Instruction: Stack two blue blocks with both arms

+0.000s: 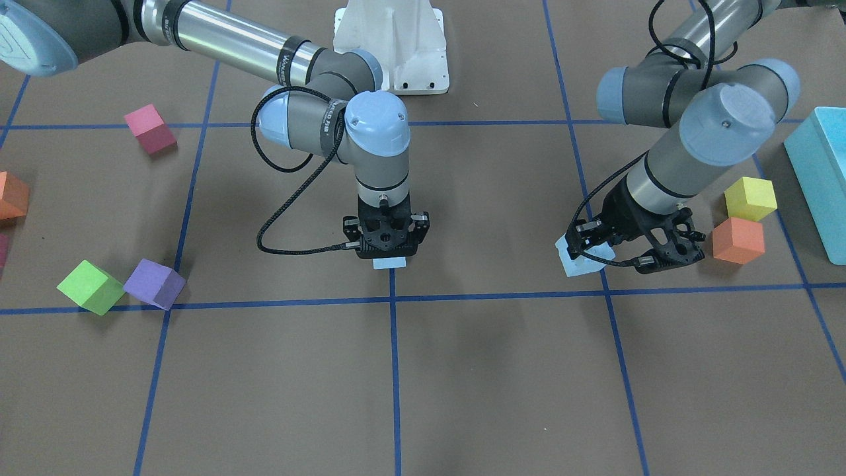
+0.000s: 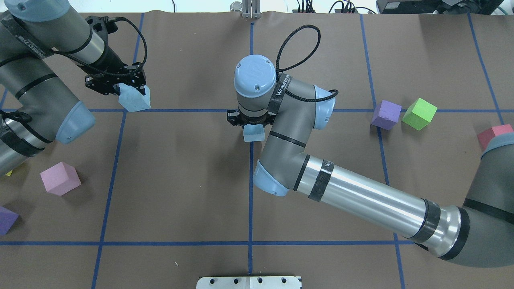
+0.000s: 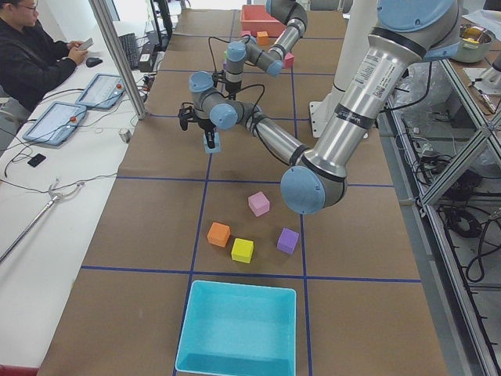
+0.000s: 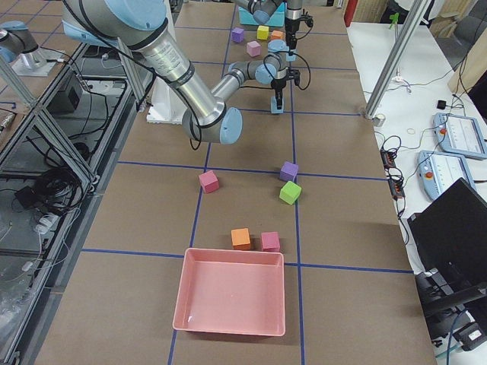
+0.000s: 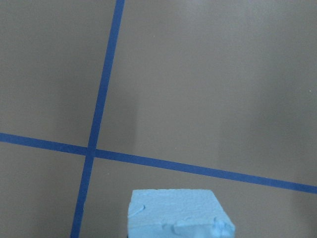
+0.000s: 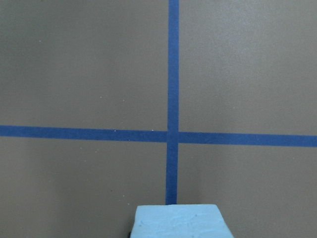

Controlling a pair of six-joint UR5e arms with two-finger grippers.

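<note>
My left gripper (image 2: 130,91) is shut on one pale blue block (image 2: 135,101) at the far left of the table, just beyond a blue tape line. In the front view this gripper (image 1: 590,248) is tilted and the block (image 1: 579,264) sticks out below it. My right gripper (image 2: 252,125) points straight down at the table's middle and is shut on the other blue block (image 2: 253,135), by the centre tape line; in the front view only the block's lower edge (image 1: 388,263) shows. Each wrist view shows its block's top at the bottom edge (image 5: 176,213) (image 6: 178,221) over a tape crossing.
A yellow cube (image 1: 749,198), an orange cube (image 1: 738,240) and a turquoise bin (image 1: 819,178) lie close to my left gripper. A purple cube (image 2: 386,114) and a green cube (image 2: 419,113) lie to the right. A pink cube (image 2: 60,178) lies near left. A pink bin (image 4: 232,296) stands at the right end.
</note>
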